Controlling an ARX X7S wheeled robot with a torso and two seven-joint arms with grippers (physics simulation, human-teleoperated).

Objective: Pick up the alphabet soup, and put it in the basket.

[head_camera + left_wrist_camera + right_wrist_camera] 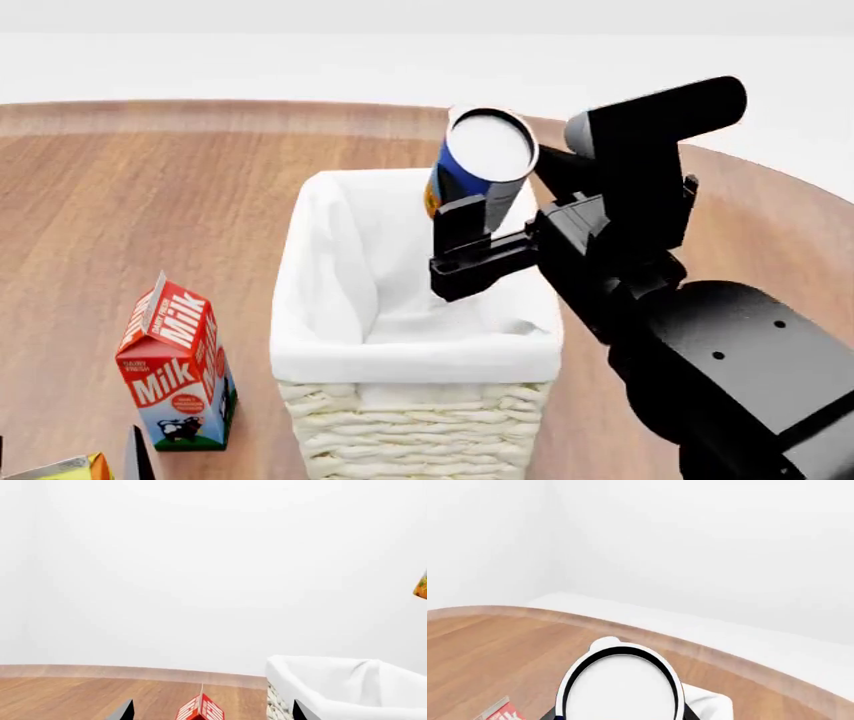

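Left gripper (212, 711): your left wrist view is showing only two dark fingertips (121, 711), set well apart with nothing between them, so the jaws are standing open.
Milk carton (176, 366): it is standing upright on the wooden table (160, 210), near the basket's left side and apart from it.
Basket (400, 345): it is sitting on the table in front of you, white lining folded over the rim.
Right gripper (470, 222): you are holding it above the basket's far half, fingers clamped on the can's sides.
Alphabet soup (481, 160): it is hanging tilted in that grip, over the basket opening, pale top facing your head camera.
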